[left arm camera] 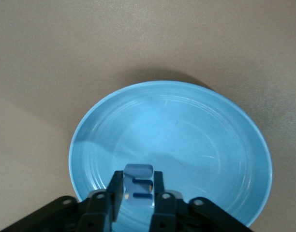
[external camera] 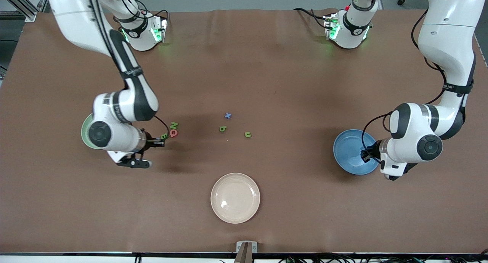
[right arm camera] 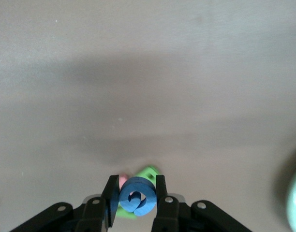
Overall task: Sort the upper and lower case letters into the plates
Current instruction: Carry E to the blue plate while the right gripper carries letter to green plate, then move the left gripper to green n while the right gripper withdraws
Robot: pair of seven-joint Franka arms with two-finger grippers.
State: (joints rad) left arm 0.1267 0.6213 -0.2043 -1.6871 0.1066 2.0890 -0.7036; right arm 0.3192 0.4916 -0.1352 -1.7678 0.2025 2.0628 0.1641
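My left gripper point(left arm camera: 138, 182) is shut on a pale blue letter E point(left arm camera: 139, 173) and holds it over the blue plate point(left arm camera: 196, 130), near its middle; the plate also shows in the front view point(external camera: 349, 150). My right gripper point(right arm camera: 133, 187) is shut on a round dark blue letter point(right arm camera: 137, 197), just above a green B point(external camera: 164, 135), a red Q point(external camera: 173, 133) and a green N point(external camera: 174, 125). The mint green plate point(external camera: 84, 130) lies mostly hidden under the right arm. A blue x point(external camera: 228, 115), a green b point(external camera: 223, 129) and a green u point(external camera: 248, 134) lie mid-table.
A cream-beige plate point(external camera: 235, 198) lies nearer the front camera than the loose letters, in the middle of the brown table. Both arms' bases stand along the table's edge farthest from that camera.
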